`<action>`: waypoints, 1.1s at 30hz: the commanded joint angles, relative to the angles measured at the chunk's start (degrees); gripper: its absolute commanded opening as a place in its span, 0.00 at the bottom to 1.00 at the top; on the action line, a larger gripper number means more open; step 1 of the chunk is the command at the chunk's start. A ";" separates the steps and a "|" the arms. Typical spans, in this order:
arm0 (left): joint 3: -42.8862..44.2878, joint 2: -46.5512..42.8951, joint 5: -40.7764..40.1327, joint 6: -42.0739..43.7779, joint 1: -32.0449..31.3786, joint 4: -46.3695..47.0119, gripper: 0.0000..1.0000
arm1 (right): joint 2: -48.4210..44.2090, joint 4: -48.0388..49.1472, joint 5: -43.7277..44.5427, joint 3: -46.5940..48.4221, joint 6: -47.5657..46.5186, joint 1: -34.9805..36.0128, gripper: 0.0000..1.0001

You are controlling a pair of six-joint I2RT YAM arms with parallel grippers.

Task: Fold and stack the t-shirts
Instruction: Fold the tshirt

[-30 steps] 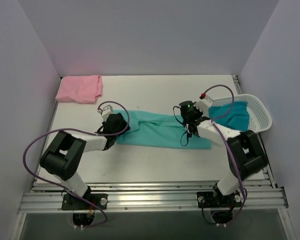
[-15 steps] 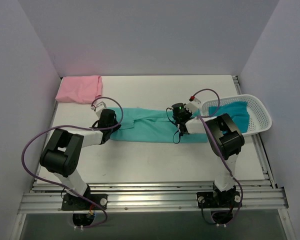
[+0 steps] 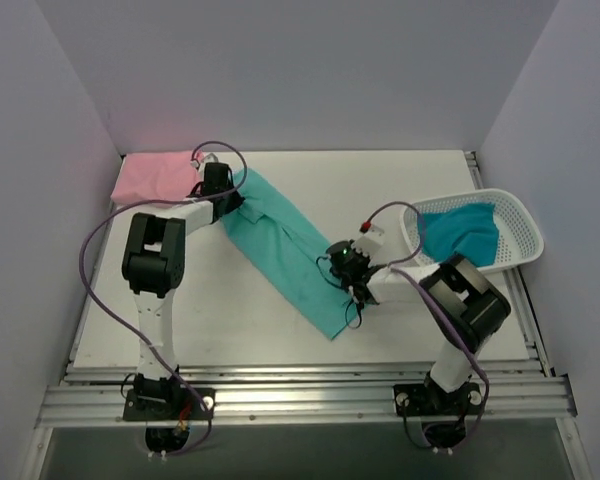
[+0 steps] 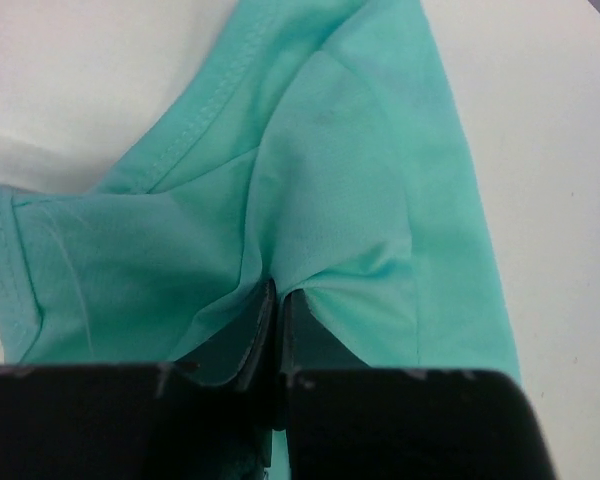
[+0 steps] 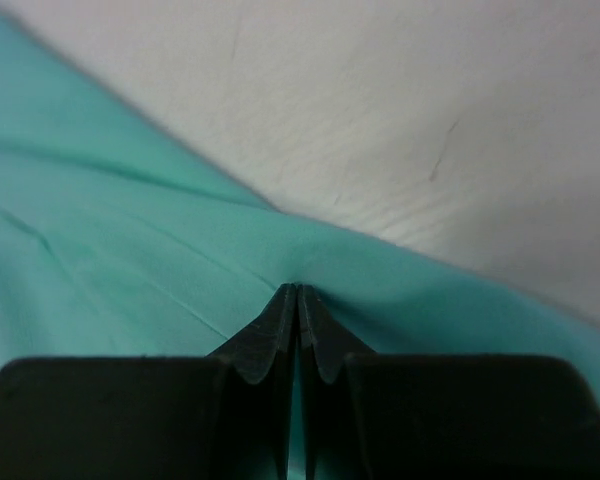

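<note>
A light mint-green t-shirt (image 3: 280, 245) lies stretched as a long diagonal band from the back left toward the front middle of the table. My left gripper (image 3: 234, 199) is shut on its far end, near the collar seam; in the left wrist view the cloth (image 4: 360, 150) bunches into the closed left gripper (image 4: 278, 296). My right gripper (image 3: 344, 270) is shut on the shirt's near part, and a fold of the cloth (image 5: 100, 250) is pinched in the right gripper (image 5: 298, 290). A pale pink t-shirt (image 3: 152, 178) lies folded at the back left corner. A darker teal t-shirt (image 3: 462, 230) sits in the basket.
The white mesh basket (image 3: 525, 238) stands at the right edge of the table. The left arm's elbow (image 3: 152, 255) rises over the left side of the table (image 3: 400, 180). Grey walls close in the back and both sides.
The left gripper moved to the back left with its end of the mint-green shirt. The right gripper came nearer and leftward, so the shirt turned from crosswise to diagonal.
</note>
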 commanded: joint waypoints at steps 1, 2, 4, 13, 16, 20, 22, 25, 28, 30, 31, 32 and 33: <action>16.63 9.91 9.44 4.46 1.46 -12.63 0.02 | -2.03 -9.97 2.13 -1.90 3.58 6.98 0.00; 21.37 12.75 10.68 5.26 1.37 -15.11 0.02 | -2.03 -10.32 2.22 -2.16 4.20 8.30 0.00; 35.78 20.89 14.55 6.49 1.28 -21.33 0.02 | -2.03 -10.59 2.40 -2.69 5.61 11.56 0.00; 65.21 40.73 32.30 3.60 1.20 -24.39 0.08 | 6.47 -16.19 5.91 7.21 10.09 24.65 0.00; 53.91 34.78 34.25 4.03 1.20 -15.97 0.68 | 7.72 -17.88 7.41 8.82 10.45 25.54 0.00; 44.13 26.15 34.95 5.35 2.60 -10.40 0.94 | 6.14 -18.50 8.98 8.29 10.71 25.98 0.00; 41.03 20.72 34.69 5.70 3.04 -8.21 0.94 | 4.66 -20.16 10.39 8.47 10.89 26.42 0.00; 34.62 12.97 34.43 5.62 3.92 -5.22 0.94 | 2.90 -23.58 13.55 9.43 11.24 27.12 0.00; 27.85 4.65 33.20 5.70 5.06 -2.84 0.94 | 0.35 -26.66 16.27 10.05 11.59 27.73 0.00; 21.81 -2.38 30.66 5.97 5.67 -0.46 0.94 | -1.23 -27.89 17.51 10.14 11.77 28.26 0.00; 19.86 -4.52 29.60 6.40 6.29 1.02 0.94 | -2.81 -29.73 18.56 10.05 11.94 28.88 0.00; 18.27 -6.63 28.63 6.75 6.55 1.73 0.94 | -3.52 -30.27 19.09 9.88 12.38 29.23 0.00; 16.60 -9.43 27.84 7.02 6.82 2.52 0.94 | -4.31 -30.80 19.53 9.79 12.64 29.58 0.00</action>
